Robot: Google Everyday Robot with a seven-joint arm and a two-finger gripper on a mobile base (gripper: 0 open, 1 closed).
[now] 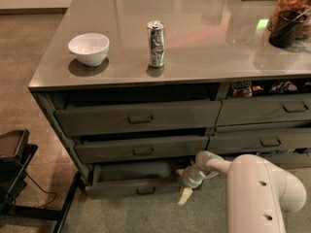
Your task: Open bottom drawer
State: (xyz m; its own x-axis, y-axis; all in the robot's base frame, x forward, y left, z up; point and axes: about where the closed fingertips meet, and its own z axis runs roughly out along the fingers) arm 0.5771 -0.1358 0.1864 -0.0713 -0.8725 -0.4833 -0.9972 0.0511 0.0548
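Grey-green carpet [146, 215] fills the foreground, and the robot's bulky white arm [257, 188] rises from the lower right corner of it. At the arm's tip the pincer [183, 184] sits low over the carpet, at the right end of the bottom drawer [121, 186]. It is open, and has hold of nothing. That slim dark grey drawer stretches away to the left of the pincer in the view. It is pulled partly out, so a strip of its flat grey inside shows behind the front. Its small loop handle [146, 190] lies just left of the pincer. Far to the left of the pincer a black stand [12, 166] stands on the floor. Above the pincer come the taller middle drawer [141, 148] and then the top drawer [138, 116], both standing slightly out of the frame. Up and to the right of the pincer are the drawers of the right stack [265, 125]. Higher still is the glossy grey bench [204, 52]. On it a white bowl [89, 48] stands up and left of the pincer, and an upright metal can [156, 43] stands almost straight above it. Farthest off, toward the upper right, is a jar [291, 6].
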